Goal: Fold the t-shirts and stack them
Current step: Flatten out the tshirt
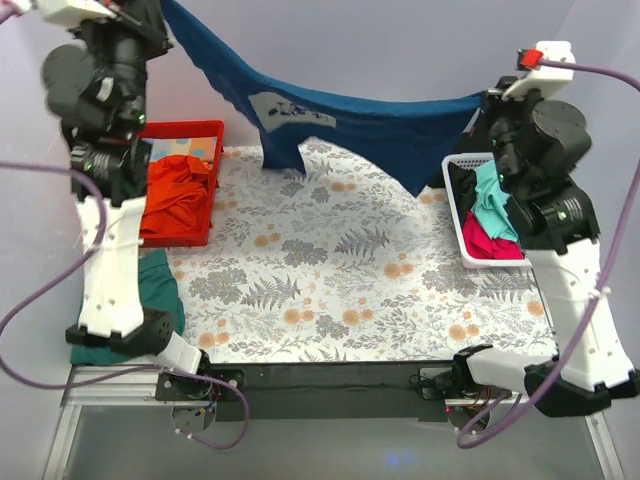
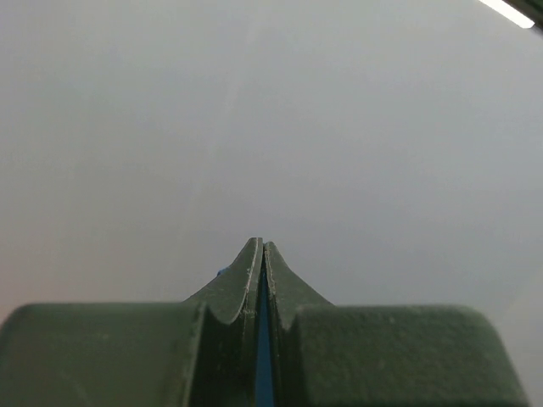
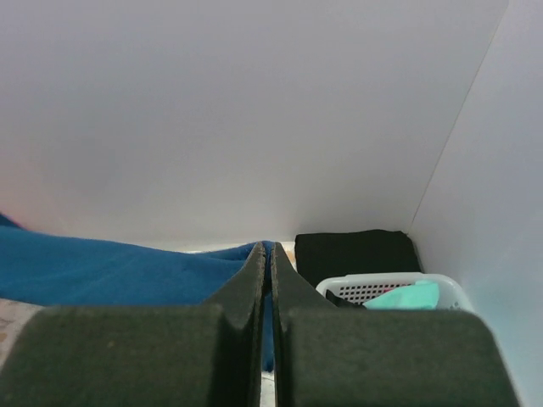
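Observation:
The navy blue t-shirt (image 1: 340,120) with a small white chest mark hangs stretched in the air between both grippers, sagging over the far half of the table. My left gripper (image 1: 163,10) is shut on its left end at the top left; blue cloth (image 2: 262,339) shows between the closed fingers. My right gripper (image 1: 484,100) is shut on its right end; the blue cloth (image 3: 102,271) spreads to the left of the fingers. A folded black t-shirt (image 3: 356,253) lies behind the white basket.
A red tray (image 1: 214,130) at the left holds orange-red cloth (image 1: 175,195). A white basket (image 1: 455,200) at the right holds turquoise (image 1: 492,205) and red-pink (image 1: 488,242) shirts. A teal cloth (image 1: 160,290) lies by the left arm. A floral mat (image 1: 350,290) covers the table.

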You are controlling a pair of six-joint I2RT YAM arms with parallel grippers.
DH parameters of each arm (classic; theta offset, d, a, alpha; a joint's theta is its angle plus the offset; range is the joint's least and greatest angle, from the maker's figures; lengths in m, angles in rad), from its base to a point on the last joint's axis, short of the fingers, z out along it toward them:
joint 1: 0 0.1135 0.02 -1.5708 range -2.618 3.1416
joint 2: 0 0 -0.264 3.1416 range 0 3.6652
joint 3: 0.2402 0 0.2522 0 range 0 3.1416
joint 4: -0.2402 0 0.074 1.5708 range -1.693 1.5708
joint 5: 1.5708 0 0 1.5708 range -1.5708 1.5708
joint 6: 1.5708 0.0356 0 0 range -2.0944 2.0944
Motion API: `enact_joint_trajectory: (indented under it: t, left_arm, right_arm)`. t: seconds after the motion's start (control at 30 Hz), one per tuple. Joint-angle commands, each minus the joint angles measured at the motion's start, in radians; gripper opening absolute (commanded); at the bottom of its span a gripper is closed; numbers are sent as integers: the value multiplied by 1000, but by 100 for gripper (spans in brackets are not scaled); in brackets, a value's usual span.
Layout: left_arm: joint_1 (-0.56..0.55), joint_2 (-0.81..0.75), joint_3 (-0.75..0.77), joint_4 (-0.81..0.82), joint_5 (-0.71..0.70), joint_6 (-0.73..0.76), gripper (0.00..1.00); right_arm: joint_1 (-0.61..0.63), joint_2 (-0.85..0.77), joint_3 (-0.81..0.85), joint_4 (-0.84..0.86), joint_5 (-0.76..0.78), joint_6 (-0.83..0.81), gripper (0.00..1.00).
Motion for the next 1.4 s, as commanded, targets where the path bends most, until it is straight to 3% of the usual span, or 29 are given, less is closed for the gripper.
enact_joint_trajectory:
  t: [0.0,0.13,0.3,0.5,0.67,1.0,1.03,1.17,1.37]
  left_arm:
    - [6,-186,-42,24,16,30,0]
    - [6,-282,-74,1,19,47,0]
    - [7,-328,-56,-9,34,64,0]
    - [6,-214,41,20,39,77,0]
    - [6,-92,20,50,47,59,0]
    - [4,16,-574,181,8,27,0]
    - [3,48,-652,200,8,19,0]
    - [4,189,-727,290,13,-36,0]
    - [6,440,-584,365,10,-42,0]
  right_arm:
    - [-4,-152,-51,60,-15,-20,1]
    - [-4,-243,-97,29,-48,-17,1]
    - [-4,-297,-27,-35,-58,-38,1]
    - [-4,-266,47,-41,-63,-32,1]
    - [-2,-209,-33,-26,0,-14,1]
    - [-4,-156,-647,166,76,221,1]
    - [-8,-140,-684,213,89,230,1]
    - [-35,30,-754,291,130,247,1]
    - [-160,339,-630,376,48,264,1]
